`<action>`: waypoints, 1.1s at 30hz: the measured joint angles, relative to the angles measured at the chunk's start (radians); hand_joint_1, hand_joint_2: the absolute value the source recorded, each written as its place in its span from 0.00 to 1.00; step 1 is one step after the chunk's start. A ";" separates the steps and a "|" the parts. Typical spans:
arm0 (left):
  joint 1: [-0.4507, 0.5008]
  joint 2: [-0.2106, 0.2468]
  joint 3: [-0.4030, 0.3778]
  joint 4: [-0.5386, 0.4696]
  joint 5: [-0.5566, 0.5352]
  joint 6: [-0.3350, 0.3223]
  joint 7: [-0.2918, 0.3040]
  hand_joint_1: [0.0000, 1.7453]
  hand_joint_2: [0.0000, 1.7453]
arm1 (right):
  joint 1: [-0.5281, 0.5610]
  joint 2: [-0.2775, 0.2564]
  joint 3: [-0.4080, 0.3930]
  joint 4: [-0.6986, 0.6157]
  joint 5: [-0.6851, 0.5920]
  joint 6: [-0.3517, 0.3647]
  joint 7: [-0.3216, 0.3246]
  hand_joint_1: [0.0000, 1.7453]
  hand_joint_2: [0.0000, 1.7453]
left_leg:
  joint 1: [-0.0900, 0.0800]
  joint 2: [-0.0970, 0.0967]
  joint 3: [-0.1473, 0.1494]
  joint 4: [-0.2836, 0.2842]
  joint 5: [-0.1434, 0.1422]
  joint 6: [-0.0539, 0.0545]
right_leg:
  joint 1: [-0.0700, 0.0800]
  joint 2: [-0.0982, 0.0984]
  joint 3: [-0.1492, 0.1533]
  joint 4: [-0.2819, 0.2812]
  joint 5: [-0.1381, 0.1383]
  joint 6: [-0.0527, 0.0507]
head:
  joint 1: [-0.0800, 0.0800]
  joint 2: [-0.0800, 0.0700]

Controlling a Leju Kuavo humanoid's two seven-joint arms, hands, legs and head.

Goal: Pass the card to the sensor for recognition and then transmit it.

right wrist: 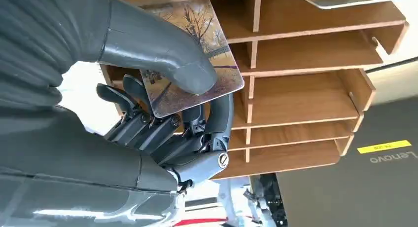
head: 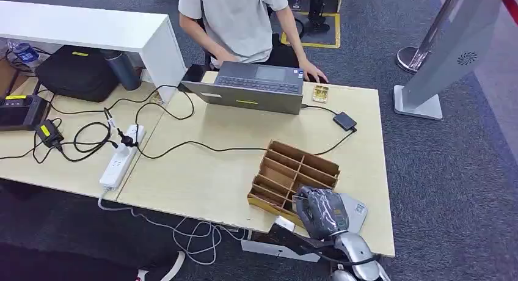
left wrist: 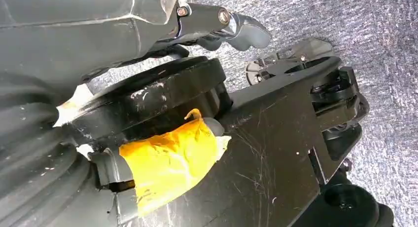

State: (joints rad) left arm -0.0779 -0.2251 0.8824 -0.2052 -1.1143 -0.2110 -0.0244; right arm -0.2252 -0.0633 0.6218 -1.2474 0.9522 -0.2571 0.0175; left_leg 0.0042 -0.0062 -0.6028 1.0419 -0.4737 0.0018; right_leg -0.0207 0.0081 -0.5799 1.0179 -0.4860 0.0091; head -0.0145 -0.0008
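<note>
Tabletop (head: 201, 171) carries, from twelve o'clock, a person's laptop (head: 256, 85); at four o'clock, the wooden divider rack (head: 293, 174); at nine, a power strip (head: 121, 157). Right hand (right wrist: 162, 113) pinches the picture card (right wrist: 197, 64) by thumb and fingers, just before the rack's slots. Left hand (left wrist: 236, 29): grasp unclear.

- Right hand (right wrist: 162, 118): grey ribbed cover at the wrist, thick smooth grey thumb, darker slim fingers (right wrist: 148, 126) with round silver pivot screws.
- Right arm (head: 354, 253): glossy silver shell with a black cable looping just behind the hand.
- Left hand (left wrist: 217, 24): dark grey casing with brass-coloured screw heads.
</note>
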 joint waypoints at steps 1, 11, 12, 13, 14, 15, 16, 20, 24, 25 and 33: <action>0.000 0.000 0.000 0.000 0.000 0.000 0.000 0.00 1.00 | 0.000 0.000 0.000 0.000 0.000 0.000 0.000 1.00 1.00 | 0.000 0.000 0.000 0.000 0.000 0.000 | 0.000 0.000 0.000 0.000 0.000 0.000 | 0.000 0.000; 0.000 -0.001 0.001 0.000 -0.003 0.002 0.000 0.00 1.00 | -0.089 -0.029 -0.001 -0.044 -0.242 0.227 -0.044 1.00 1.00 | 0.000 0.000 0.000 0.000 0.000 0.000 | 0.000 0.000 0.000 0.000 0.001 0.000 | 0.000 0.000; 0.000 -0.001 0.001 0.000 -0.003 0.002 0.000 0.00 1.00 | -0.105 -0.031 -0.001 -0.048 -0.266 0.248 -0.046 1.00 1.00 | 0.000 0.000 0.000 0.000 0.000 0.000 | 0.000 0.000 0.000 0.000 0.001 0.001 | 0.000 0.000; 0.000 -0.002 0.001 0.000 -0.005 0.002 0.000 0.00 1.00 | -0.125 -0.033 -0.002 -0.050 -0.301 0.275 -0.049 1.00 1.00 | 0.000 0.000 0.000 0.000 0.000 0.000 | 0.000 0.000 0.000 0.000 0.001 0.000 | 0.000 0.000; 0.000 -0.002 0.001 0.000 -0.006 0.002 0.000 0.00 1.00 | -0.146 -0.034 -0.002 -0.050 -0.331 0.293 -0.050 1.00 1.00 | 0.000 0.000 0.000 0.000 0.001 0.000 | 0.000 0.000 0.000 0.000 0.001 0.000 | 0.000 0.000; 0.000 -0.002 0.001 0.000 -0.006 0.002 0.000 0.00 1.00 | -0.170 -0.035 -0.002 -0.049 -0.361 0.312 -0.052 1.00 1.00 | 0.000 0.000 0.000 0.000 0.001 0.000 | 0.000 0.001 0.000 0.000 0.001 0.000 | 0.000 0.000; 0.000 -0.002 0.001 0.000 -0.007 0.002 0.001 0.00 1.00 | -0.193 -0.035 -0.002 -0.046 -0.390 0.328 -0.053 1.00 1.00 | 0.000 0.000 0.000 0.000 0.001 0.000 | 0.000 0.001 0.000 0.000 0.001 0.000 | 0.000 0.000; -0.001 -0.002 0.001 0.000 -0.010 0.001 0.001 0.00 1.00 | -0.302 -0.034 -0.002 0.004 -0.524 0.390 -0.069 1.00 1.00 | 0.000 0.000 0.000 0.000 0.001 0.000 | 0.000 0.000 0.000 0.001 0.002 0.000 | 0.000 0.000; -0.001 -0.003 0.002 0.000 -0.012 0.000 0.002 0.00 1.00 | -0.385 -0.017 0.000 0.061 -0.601 0.422 -0.074 1.00 1.00 | 0.000 0.000 0.000 0.000 0.001 0.001 | 0.000 0.000 0.000 0.001 0.002 0.000 | 0.000 0.000; -0.001 -0.003 0.002 0.000 -0.014 0.000 0.003 0.00 1.00 | -0.404 -0.010 0.003 0.081 -0.617 0.425 -0.074 1.00 1.00 | 0.000 0.000 0.000 0.000 0.001 0.001 | 0.000 0.000 0.000 0.001 0.002 0.000 | 0.000 0.000; -0.006 -0.005 0.006 0.000 -0.031 -0.002 0.012 0.00 1.00 | -0.568 0.078 0.058 0.234 -0.415 0.220 0.023 1.00 1.00 | 0.000 0.000 0.000 0.000 0.002 0.000 | 0.000 0.000 0.000 0.001 0.002 0.000 | 0.000 0.000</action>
State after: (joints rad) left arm -0.0837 -0.2296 0.8885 -0.2052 -1.1448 -0.2125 -0.0126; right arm -0.7933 0.0144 0.6801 -1.0133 0.5372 -0.0368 0.0407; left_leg 0.0042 -0.0062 -0.6026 1.0421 -0.4721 0.0016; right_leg -0.0207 0.0085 -0.5798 1.0194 -0.4845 0.0090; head -0.0149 -0.0008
